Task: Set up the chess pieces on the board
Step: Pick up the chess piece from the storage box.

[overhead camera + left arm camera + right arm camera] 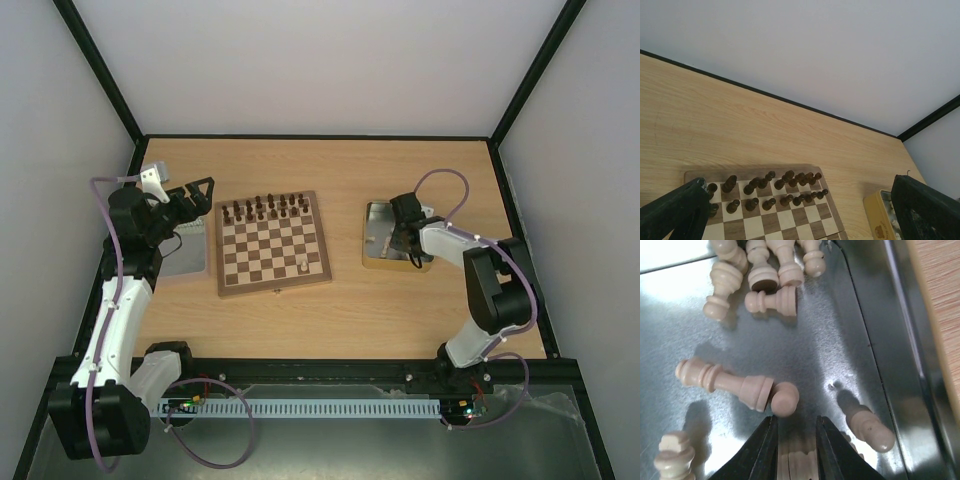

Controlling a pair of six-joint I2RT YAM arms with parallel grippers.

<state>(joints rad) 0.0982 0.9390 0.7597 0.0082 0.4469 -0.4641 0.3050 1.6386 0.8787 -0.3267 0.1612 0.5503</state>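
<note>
One pale wooden chess piece (796,462) lies beneath the open right gripper (796,421) inside the shallow metal tin (850,330), a detail shown only by the right wrist view. The left gripper (195,193) is held wide open at ten o'clock of the square checkered wooden board (272,243).

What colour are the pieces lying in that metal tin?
The pieces are cream; right wrist view shows best.

The right gripper (796,437) holds its dark jaws apart over a pale chess piece (796,462) inside a metal tin (875,340). Other cream pieces (725,382) lie toppled on its floor, and a wooden tabletop (940,300) borders the right.
</note>
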